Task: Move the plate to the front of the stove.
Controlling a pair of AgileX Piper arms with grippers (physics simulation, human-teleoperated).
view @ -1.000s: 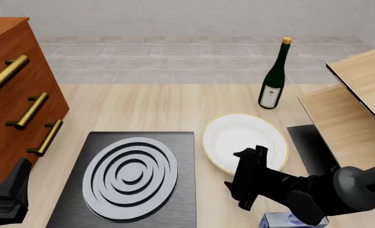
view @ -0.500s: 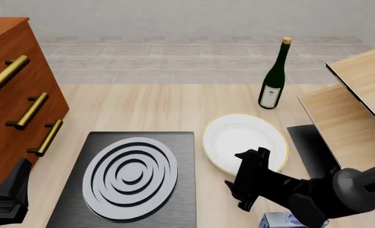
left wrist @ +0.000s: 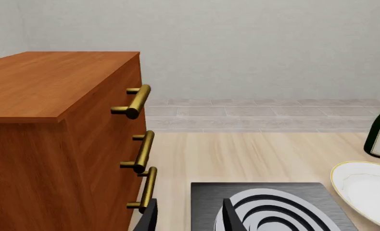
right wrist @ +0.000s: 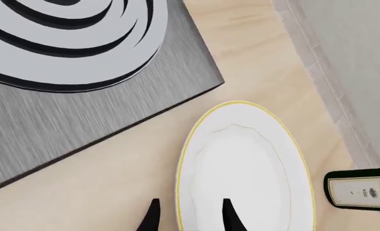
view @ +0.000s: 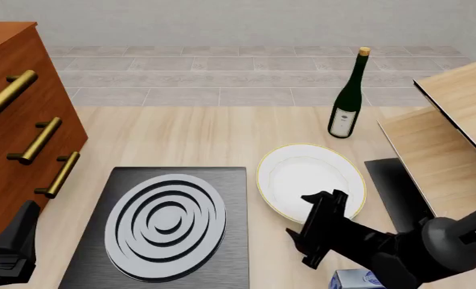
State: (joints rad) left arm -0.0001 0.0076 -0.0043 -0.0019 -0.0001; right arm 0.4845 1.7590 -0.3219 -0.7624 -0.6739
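Observation:
The white plate [view: 309, 176] with its thin yellow rim lies on the table just right of the stove [view: 234, 241], a black slab with a ringed silver burner [view: 165, 220]. My right gripper [view: 300, 215] is open at the plate's near-left edge. In the right wrist view its fingertips [right wrist: 153, 214] straddle the rim of the plate [right wrist: 247, 168], one outside it and one over the white. The stove [right wrist: 81, 113] lies beside it. My left gripper [left wrist: 188, 219] hangs open at the stove's near-left corner, holding nothing.
A wooden drawer cabinet [view: 13, 120] with brass handles stands to the left. A green wine bottle [view: 348, 99] is behind the plate. A dark mat [view: 394, 186] and a tilted wooden board [view: 447, 132] lie to the right. A blue-white carton [view: 365, 280] sits under my right arm.
My right gripper has slid a little to the right and toward the near edge along the plate's rim. The plate and the left arm have not moved.

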